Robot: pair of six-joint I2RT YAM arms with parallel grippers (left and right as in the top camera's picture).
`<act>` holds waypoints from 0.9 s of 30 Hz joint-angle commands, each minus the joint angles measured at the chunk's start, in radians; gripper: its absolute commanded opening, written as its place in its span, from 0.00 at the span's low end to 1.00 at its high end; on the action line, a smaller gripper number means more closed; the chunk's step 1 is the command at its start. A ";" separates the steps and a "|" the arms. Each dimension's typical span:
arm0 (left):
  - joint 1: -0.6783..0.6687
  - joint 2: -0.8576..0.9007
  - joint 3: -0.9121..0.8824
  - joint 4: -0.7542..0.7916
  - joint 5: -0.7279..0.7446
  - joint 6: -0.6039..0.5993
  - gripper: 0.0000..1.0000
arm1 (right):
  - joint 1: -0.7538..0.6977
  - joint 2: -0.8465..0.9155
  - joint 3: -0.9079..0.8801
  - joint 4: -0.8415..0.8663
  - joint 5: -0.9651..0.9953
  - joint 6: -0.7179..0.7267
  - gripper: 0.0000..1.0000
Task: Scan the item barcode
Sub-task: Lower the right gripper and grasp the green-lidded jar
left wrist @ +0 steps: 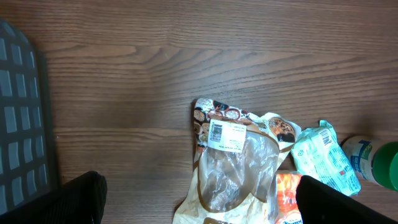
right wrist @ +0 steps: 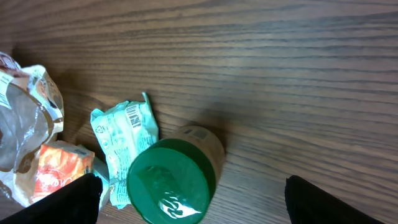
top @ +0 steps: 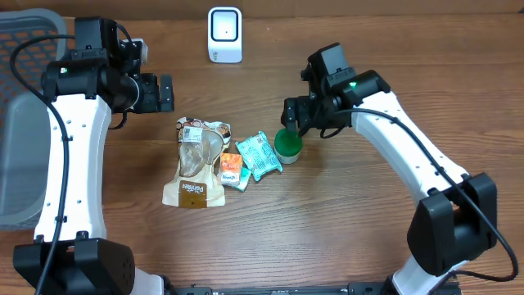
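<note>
A white barcode scanner [top: 224,34] stands at the back of the table. Mid-table lie a clear-and-tan snack bag [top: 196,164] with a barcode label [left wrist: 225,135], an orange packet [top: 232,170], a teal packet [top: 259,155] and a green-lidded jar [top: 288,145]. My right gripper [top: 299,115] hangs open just above the jar. In the right wrist view the green lid [right wrist: 171,180] sits between the wide-apart fingers [right wrist: 68,199], touching neither. My left gripper [top: 155,93] is open above bare wood, up and left of the snack bag [left wrist: 236,168], holding nothing.
A grey mesh basket [top: 20,123] fills the far left edge, and its rim shows in the left wrist view [left wrist: 18,124]. The teal packet [right wrist: 124,143] lies close against the jar's left side, with the orange packet farther left. Bare wood lies right of the jar.
</note>
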 commanded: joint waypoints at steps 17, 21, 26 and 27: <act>0.006 0.007 0.019 0.003 0.014 0.019 0.99 | 0.092 0.113 0.024 -0.013 0.064 0.101 0.85; 0.006 0.007 0.019 0.003 0.014 0.019 0.99 | 0.093 0.115 0.001 -0.007 0.067 0.131 0.79; 0.006 0.007 0.019 0.003 0.014 0.019 1.00 | 0.099 0.121 -0.024 0.011 0.063 0.172 0.73; 0.006 0.007 0.019 0.003 0.014 0.019 0.99 | 0.101 0.121 -0.025 0.008 0.063 0.172 0.70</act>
